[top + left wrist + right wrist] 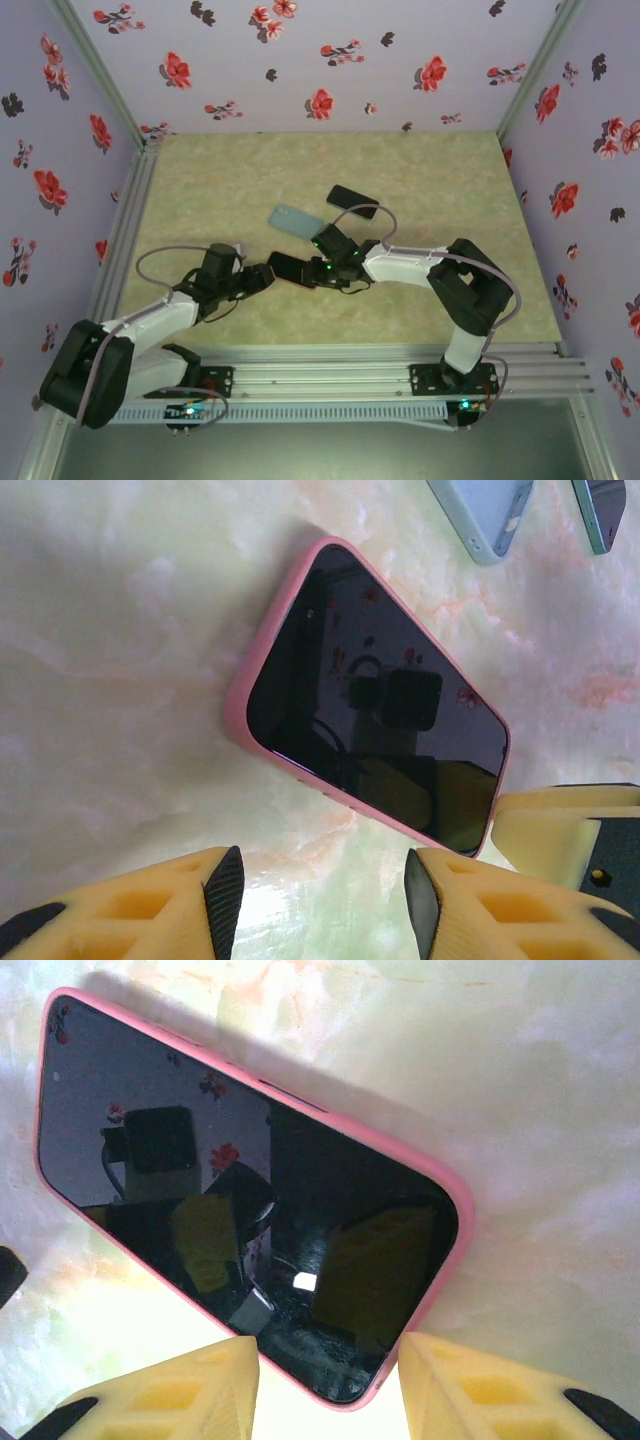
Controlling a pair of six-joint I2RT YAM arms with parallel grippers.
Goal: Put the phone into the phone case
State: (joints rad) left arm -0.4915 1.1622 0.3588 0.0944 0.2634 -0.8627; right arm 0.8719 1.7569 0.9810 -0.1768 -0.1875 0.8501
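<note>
The marbled table (420, 180) is bearing the phone (380, 715), lying in its pink case (237, 692) just ahead of the left gripper (322, 895) and right gripper (325, 1362) — both are hanging spread, gripping nothing. A stray nudge could be sending it skidding on the slick top, or lifting any unseated corner.

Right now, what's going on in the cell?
Both arms are over a phone lying screen-up on the table, with a pink case around its edge. The left end effector and the right end effector are both open, one at each short end of the phone, and neither is gripping it. A light blue case and a second dark phone lie farther back, apart from both arms.
</note>
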